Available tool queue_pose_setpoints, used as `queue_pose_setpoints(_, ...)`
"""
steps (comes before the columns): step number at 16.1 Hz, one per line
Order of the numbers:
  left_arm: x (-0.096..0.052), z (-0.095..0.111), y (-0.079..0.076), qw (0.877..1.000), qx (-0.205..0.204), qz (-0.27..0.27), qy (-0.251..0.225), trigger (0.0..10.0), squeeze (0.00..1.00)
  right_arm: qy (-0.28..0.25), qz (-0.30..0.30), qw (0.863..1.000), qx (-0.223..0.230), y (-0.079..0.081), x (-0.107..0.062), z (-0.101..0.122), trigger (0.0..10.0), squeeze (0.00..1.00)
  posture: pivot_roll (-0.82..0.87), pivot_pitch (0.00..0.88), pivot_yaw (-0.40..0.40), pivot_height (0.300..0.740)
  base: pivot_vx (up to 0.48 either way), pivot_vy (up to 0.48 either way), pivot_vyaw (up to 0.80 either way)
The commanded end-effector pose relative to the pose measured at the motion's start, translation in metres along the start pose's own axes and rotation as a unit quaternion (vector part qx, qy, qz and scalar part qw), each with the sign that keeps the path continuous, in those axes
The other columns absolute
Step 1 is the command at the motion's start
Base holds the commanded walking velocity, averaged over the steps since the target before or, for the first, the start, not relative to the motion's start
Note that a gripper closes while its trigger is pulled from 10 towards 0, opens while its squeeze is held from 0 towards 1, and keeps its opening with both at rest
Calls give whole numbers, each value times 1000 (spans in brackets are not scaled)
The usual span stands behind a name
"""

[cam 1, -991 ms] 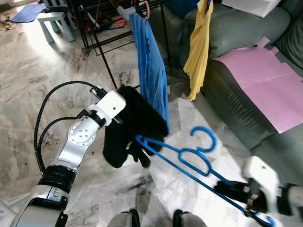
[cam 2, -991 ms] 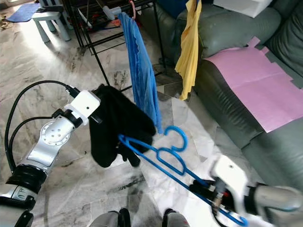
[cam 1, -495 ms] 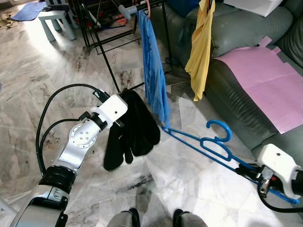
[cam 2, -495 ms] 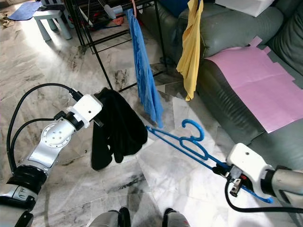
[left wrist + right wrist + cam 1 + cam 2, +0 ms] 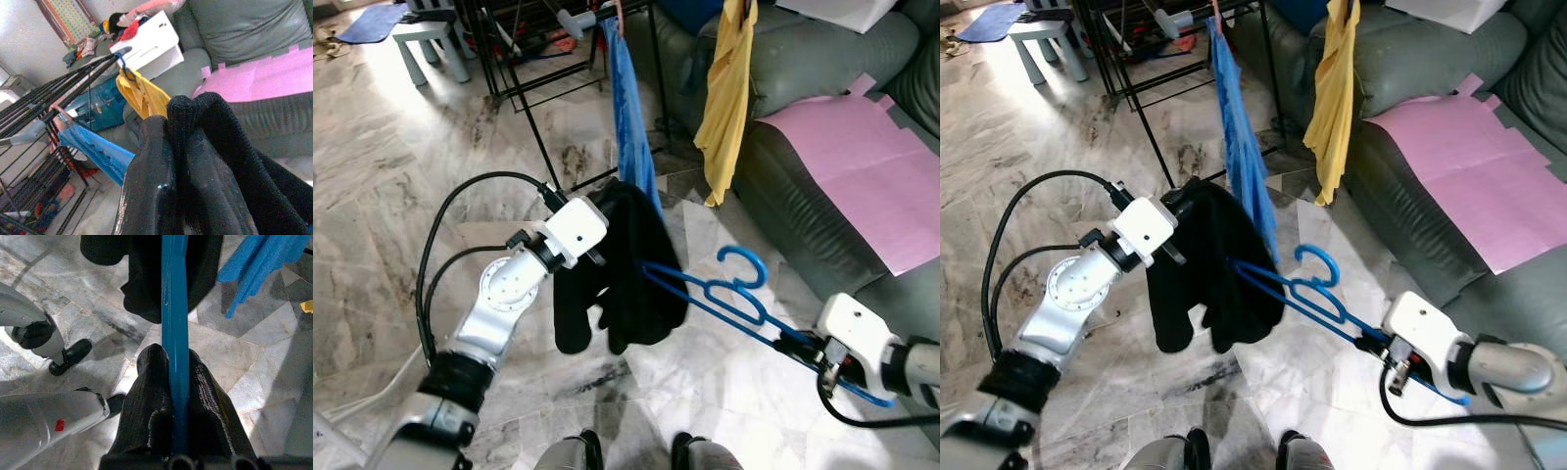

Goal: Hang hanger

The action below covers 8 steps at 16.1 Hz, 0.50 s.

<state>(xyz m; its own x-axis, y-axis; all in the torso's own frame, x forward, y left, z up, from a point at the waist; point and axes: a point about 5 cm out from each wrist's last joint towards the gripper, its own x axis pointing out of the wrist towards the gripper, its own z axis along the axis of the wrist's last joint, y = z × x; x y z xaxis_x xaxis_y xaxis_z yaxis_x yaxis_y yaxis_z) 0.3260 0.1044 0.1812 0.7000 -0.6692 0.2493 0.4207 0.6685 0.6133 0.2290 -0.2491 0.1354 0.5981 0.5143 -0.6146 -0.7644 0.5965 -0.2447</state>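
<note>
Home living room, sofa (image 5: 822, 59), drying rack (image 5: 524, 39)

No legible txt, labels or nos. anywhere.

Open marble floor (image 5: 401, 196) from 8 to 11 o'clock, free passage there. Black drying rack (image 5: 524, 59) blocks 12 o'clock, blue cloth (image 5: 631, 137) and yellow shirt (image 5: 726, 88) hanging off it into the path. Grey sofa (image 5: 822, 127) walls off 1 to 3 o'clock. Narrow floor gap between blue cloth and sofa. Small table (image 5: 429, 44) at 11, well apart.
</note>
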Motion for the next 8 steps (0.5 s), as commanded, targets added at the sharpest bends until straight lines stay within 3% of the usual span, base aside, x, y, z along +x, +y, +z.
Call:
queue_pose_setpoints(1, 0, 11, -1, 1000, -4, -2, -22, 10000, 0, 1, -4, 1000, 2, 0, 4, -4, 10000, 0, -123, 214, 56, 740, 0, 0, 0)
queue_pose_setpoints(5, 10, 44, 6, 997, -26, 5, -75, 10000, 0, 4, -72, 996, 43, -13, 20, -25, 10000, 0, -109, 220, 51, 740, 0, 0, 0)
queue_pose_setpoints(8, 24, 87, 11, 986, -71, -1, -148, 10000, 0, -19, -159, 975, 154, -42, 16, -38, 10000, 0, -109, 221, 53, 740, 0, 0, 0)
